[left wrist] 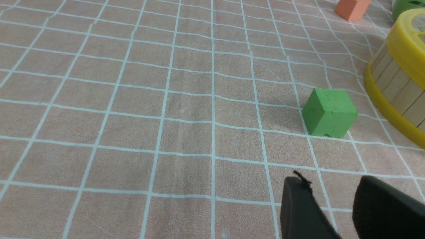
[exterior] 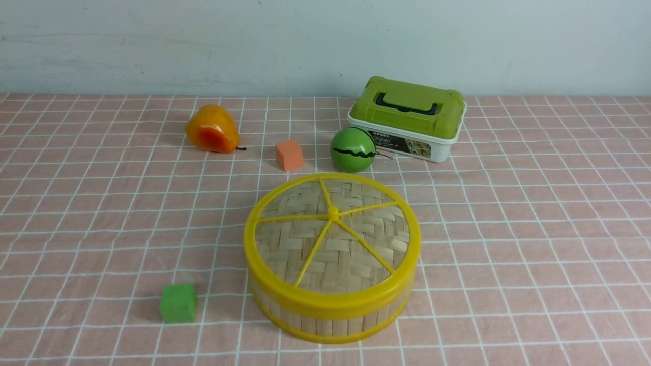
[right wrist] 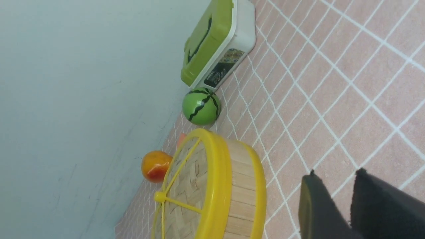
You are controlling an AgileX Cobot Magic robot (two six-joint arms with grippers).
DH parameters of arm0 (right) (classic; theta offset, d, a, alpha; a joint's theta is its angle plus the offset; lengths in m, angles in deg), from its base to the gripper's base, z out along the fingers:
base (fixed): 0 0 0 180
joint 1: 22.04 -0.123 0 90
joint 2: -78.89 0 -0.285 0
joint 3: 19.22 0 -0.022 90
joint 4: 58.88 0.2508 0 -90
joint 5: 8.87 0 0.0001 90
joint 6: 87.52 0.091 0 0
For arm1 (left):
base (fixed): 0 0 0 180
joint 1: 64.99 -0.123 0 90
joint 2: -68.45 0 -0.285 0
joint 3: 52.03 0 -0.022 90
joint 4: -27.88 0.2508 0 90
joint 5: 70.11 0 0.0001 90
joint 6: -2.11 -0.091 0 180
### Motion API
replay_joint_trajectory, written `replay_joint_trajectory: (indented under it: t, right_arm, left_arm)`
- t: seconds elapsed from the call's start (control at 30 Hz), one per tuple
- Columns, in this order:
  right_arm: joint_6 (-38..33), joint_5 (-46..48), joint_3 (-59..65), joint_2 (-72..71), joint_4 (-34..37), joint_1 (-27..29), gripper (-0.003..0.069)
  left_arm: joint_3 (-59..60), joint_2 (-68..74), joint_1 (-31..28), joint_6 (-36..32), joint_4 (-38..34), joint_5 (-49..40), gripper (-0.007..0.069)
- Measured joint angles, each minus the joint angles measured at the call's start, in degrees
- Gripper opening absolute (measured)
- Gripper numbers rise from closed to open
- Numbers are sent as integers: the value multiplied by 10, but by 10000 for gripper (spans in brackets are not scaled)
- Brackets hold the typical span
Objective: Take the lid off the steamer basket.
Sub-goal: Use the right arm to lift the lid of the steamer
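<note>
Lid untouched, from where I stand. The left jaws are a slim gap apart, empty, low over the tabletop; the right jaws are likewise, holding nothing. Nearest the left pair is a green cube, near the basket. The lid sits flush on that basket, mid-tabletop. I reckon the thick rim could cling, so a one-sided pull may drag the light basket up too, or skid it into the cube or the melon behind. The small knob might slip from a narrow pinch.
</note>
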Motion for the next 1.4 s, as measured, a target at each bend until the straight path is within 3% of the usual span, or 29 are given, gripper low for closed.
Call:
replay_joint_trajectory:
  t: [0.13,0.17,0.2,0.33,0.43,0.63,0.9,1.0,1.2,1.27,1.4]
  right_arm:
    - [-101,15,-37,2,-2,0,146]
    - [-156,25,-72,15,-3,0,138]
    - [-156,27,-77,21,-3,0,136]
    - [-300,90,-183,113,-25,0,80]
    - [-449,195,-319,248,-56,-2,0]
    - [-626,378,-517,457,-80,-10,-21]
    - [-645,494,-701,650,-118,-66,-8]
    - [-632,523,-786,737,-176,-141,-3]
    - [-500,531,-917,869,-307,-266,25]
    - [-477,531,-938,893,-329,-282,37]
    - [-399,531,-1034,1011,-397,-340,170]
  left_arm:
    - [0,0,0,0,0,0,239]
    - [0,0,0,0,0,0,239]
    - [0,0,0,0,0,0,239]
    - [0,0,0,0,0,0,239]
    - [0,0,0,0,0,0,239]
    - [0,0,0,0,0,0,239]
    - [0,0,0,0,0,0,239]
    - [0,0,0,0,0,0,239]
    - [0,0,0,0,0,0,239]
    - [0,0,0,0,0,0,239]
    - [0,0,0,0,0,0,239]
